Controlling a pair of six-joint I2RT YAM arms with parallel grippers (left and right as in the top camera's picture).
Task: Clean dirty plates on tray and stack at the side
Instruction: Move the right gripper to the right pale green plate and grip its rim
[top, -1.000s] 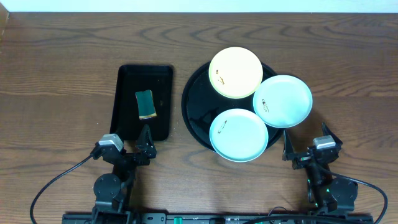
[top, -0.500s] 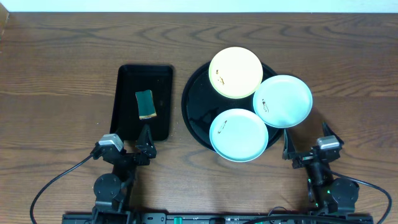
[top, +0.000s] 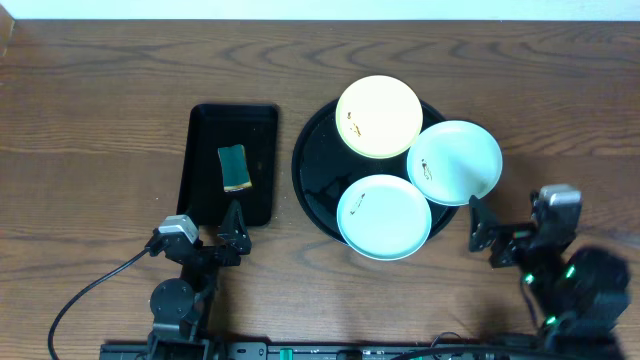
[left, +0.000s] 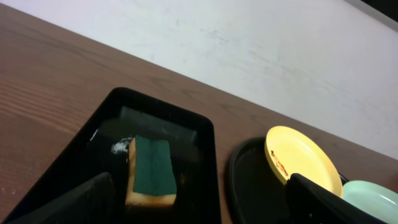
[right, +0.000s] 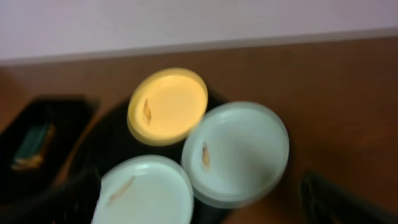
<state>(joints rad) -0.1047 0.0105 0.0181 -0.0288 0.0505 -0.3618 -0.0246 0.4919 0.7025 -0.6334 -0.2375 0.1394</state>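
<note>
sponge (top: 234, 167) (green up) | in rectangular tray (top: 205, 150) | fleck (left: 115, 147) beside, maybe foam

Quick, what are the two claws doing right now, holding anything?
Left gripper: open, holding nothing.
Right gripper: open, holding nothing.

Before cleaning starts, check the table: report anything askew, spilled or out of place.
Nothing spilled or broken. The right-hand pale mint-blue round plate hangs well past the rim of the round glossy black tray; the pale yellow round plate overhangs its far rim. Both carry small smudges.
</note>
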